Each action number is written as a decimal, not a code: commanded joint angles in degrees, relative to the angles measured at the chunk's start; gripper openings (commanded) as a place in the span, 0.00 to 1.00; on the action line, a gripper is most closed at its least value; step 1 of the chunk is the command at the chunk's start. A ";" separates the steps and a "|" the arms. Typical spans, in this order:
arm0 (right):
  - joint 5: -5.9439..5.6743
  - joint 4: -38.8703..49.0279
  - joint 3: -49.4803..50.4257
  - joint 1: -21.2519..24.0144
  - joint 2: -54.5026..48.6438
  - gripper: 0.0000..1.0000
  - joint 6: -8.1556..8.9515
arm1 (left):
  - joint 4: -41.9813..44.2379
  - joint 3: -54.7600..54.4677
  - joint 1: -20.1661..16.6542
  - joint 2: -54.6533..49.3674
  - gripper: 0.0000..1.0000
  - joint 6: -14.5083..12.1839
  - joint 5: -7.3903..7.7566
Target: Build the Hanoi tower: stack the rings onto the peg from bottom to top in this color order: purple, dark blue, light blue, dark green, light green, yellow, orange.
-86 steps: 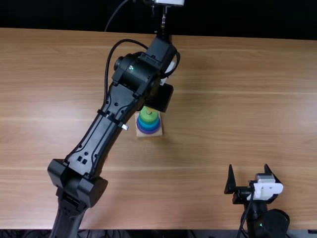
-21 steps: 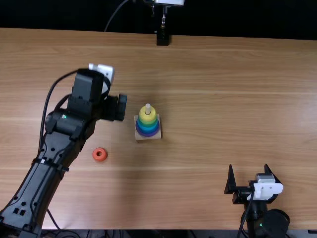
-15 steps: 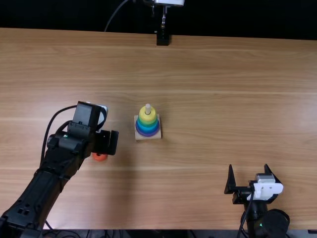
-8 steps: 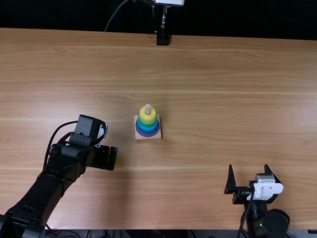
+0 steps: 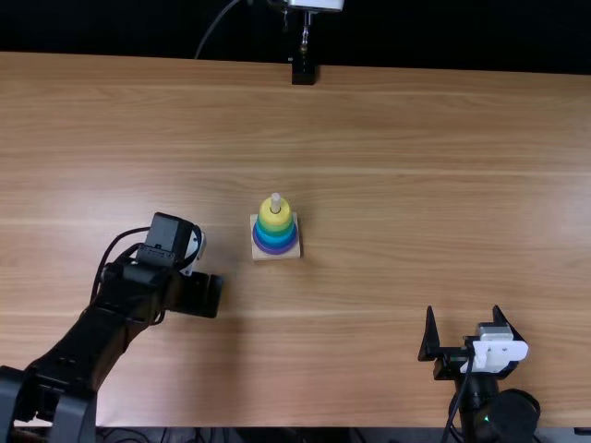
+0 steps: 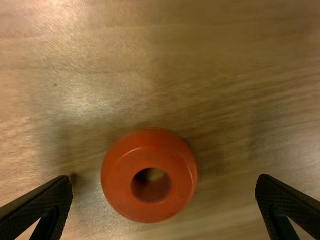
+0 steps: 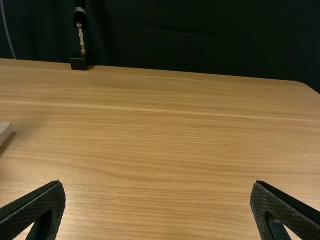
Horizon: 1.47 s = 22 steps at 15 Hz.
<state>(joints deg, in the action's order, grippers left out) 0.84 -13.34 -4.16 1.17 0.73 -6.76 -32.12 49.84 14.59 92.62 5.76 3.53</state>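
Note:
My left gripper (image 5: 199, 294) is low over the table, left of the ring tower. In the left wrist view the orange ring (image 6: 149, 207) lies flat on the wood between the open fingers of my left gripper (image 6: 164, 207), touching neither. The peg (image 5: 275, 202) rises from a square wooden base (image 5: 277, 257), with the yellow ring (image 5: 275, 219) on top and green, blue and purple rings (image 5: 275, 248) below. At the near right, my right gripper (image 5: 464, 334) stands open and holds nothing. The right wrist view has my right gripper (image 7: 157, 207) wide apart.
The wooden table (image 5: 388, 185) extends around the tower. A black stand foot (image 5: 303, 72) sits at the far edge, with a dark curtain behind. A corner of the wooden base (image 7: 4, 131) is at the side of the right wrist view.
My left gripper has left the tower, where the yellow ring now shows on top, and come toward the near left, over the orange ring. The right arm has stayed still.

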 commanded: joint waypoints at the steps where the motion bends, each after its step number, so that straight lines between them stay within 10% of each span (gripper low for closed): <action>1: 0.32 -3.91 3.20 0.32 -0.73 1.00 -0.09 | 0.16 0.34 0.00 0.90 1.00 -1.01 1.74; 3: 0.32 -3.91 3.20 0.32 -0.73 1.00 -0.09 | 0.27 0.34 0.00 0.90 1.00 -1.01 1.64; 6: 0.32 -3.91 3.20 0.32 -0.73 1.00 -0.09 | 1.85 0.08 0.00 0.90 0.15 -1.01 1.01; 7: 0.32 -3.91 3.20 0.32 -0.73 1.00 -0.09 | 4.28 -0.45 -0.09 0.90 0.00 -1.01 0.79; 14: 0.32 -3.91 3.20 0.32 -0.73 1.00 -0.09 | 6.60 -0.45 -0.26 0.63 0.06 -0.91 -0.47; 16: 0.32 -3.91 3.20 0.32 -0.73 1.00 -0.09 | 5.75 -0.19 -0.26 0.55 0.81 -0.80 -0.15; 17: 0.32 -3.91 3.20 0.32 -0.73 1.00 -0.09 | 5.01 0.08 -0.26 0.46 1.00 -0.80 -0.05; 22: 0.32 -3.91 3.20 0.32 -0.73 1.00 -0.09 | -1.63 0.25 -0.26 0.19 1.00 -0.80 0.58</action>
<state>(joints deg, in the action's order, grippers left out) 0.84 -13.32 -4.16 1.17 0.73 -6.76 -33.71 49.87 14.57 92.84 5.78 3.42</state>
